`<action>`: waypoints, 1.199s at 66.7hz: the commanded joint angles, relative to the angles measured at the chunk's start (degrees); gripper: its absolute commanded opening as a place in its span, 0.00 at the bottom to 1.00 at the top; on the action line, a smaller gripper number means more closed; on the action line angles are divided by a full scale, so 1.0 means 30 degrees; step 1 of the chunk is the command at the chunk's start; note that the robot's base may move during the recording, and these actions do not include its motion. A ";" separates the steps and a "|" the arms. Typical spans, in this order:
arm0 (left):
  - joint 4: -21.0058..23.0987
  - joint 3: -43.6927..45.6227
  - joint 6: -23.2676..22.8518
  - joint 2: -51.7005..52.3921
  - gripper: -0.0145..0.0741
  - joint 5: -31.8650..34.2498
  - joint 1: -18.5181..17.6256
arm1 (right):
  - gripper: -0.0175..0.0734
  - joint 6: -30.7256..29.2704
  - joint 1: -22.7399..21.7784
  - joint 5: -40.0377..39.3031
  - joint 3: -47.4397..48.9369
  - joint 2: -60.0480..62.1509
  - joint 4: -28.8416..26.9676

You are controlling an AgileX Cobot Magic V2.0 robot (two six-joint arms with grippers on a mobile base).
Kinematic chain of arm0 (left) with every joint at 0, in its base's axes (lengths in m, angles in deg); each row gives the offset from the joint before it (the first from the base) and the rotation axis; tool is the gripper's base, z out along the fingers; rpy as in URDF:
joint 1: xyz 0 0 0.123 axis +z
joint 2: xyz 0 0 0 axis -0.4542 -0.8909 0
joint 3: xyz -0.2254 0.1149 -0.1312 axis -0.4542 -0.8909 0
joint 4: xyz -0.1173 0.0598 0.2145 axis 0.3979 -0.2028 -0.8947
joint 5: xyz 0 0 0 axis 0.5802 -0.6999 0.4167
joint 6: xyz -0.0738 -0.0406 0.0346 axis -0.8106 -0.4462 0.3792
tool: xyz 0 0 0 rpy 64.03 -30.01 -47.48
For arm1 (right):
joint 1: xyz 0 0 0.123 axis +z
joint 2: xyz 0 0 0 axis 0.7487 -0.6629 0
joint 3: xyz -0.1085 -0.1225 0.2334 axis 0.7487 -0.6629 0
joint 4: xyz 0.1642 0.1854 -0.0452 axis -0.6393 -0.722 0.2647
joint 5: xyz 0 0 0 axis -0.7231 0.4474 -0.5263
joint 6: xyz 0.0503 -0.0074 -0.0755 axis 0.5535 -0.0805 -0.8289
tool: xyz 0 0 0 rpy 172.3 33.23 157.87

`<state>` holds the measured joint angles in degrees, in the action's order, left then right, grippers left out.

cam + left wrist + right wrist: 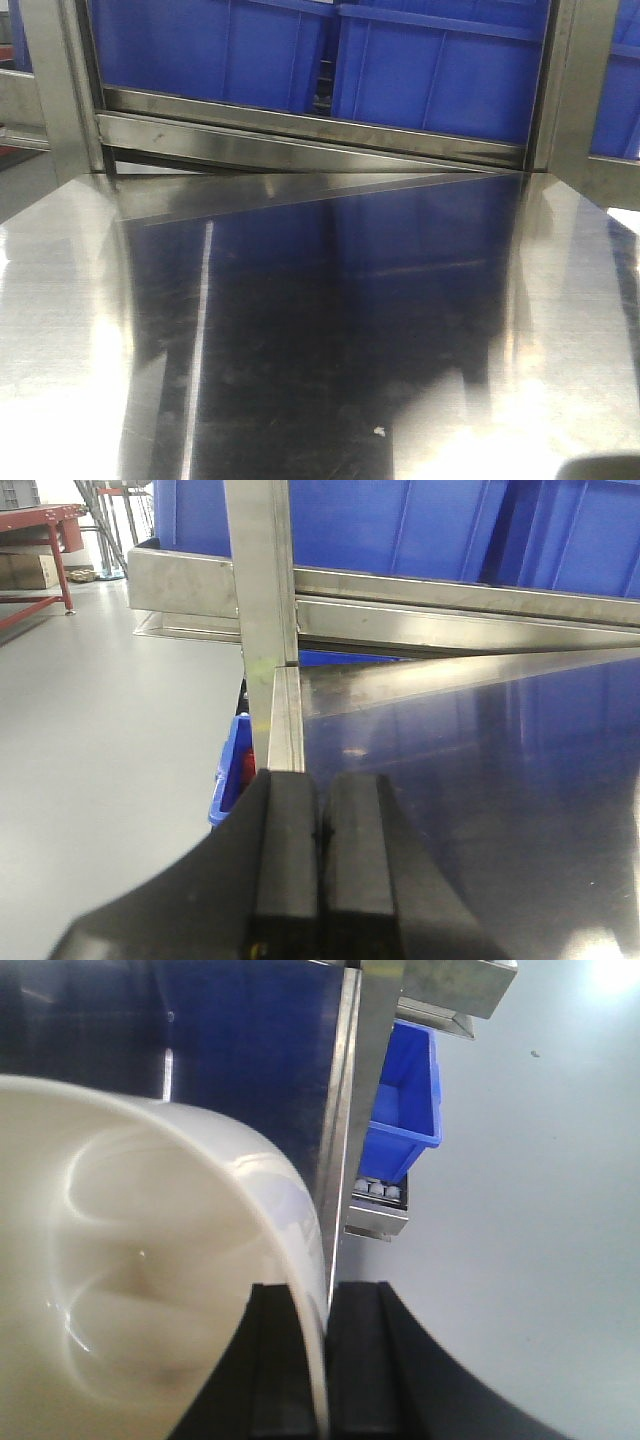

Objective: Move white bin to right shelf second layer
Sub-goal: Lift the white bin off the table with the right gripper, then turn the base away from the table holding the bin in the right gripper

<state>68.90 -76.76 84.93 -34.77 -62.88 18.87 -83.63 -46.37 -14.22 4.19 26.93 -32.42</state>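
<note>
both the left claw (pixel 322 810) and right claw (pixel 325 1305) are matte black, blocky, seemingly rubber-padded.

The steel bench (pixel 480 780) spreads ahead and right of my left claw (pixel 320 795); a white speck (pixel 378 432) lies on it.

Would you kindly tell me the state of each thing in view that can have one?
white bin: held by its rim, nothing visible inside.
right gripper: shut on the white bin's rim, one finger inside, one outside.
left gripper: shut, holding nothing.
blue crates: sitting side by side on the steel rack.
</note>
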 commanded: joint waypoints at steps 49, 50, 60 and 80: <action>0.0000 -0.0702 -0.0058 0.0290 0.26 0.1659 -0.0068 | 0.32 -0.0159 -0.0075 -0.1837 0.0600 -0.0114 -0.0065; 0.0000 -0.0702 -0.0058 0.0290 0.26 0.1659 -0.0068 | 0.32 -0.0159 -0.0075 -0.1837 0.0600 -0.0114 -0.0065; 0.0000 -0.0702 -0.0058 0.0290 0.26 0.1659 -0.0068 | 0.32 -0.0159 -0.0075 -0.1837 0.0600 -0.0114 -0.0065; 0.0000 -0.0702 -0.0058 0.0290 0.26 0.1659 -0.0068 | 0.32 -0.0159 -0.0075 -0.1837 0.0600 -0.0114 -0.0065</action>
<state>68.90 -76.76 84.93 -34.77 -62.88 18.87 -83.66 -46.37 -14.22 4.19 26.93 -32.64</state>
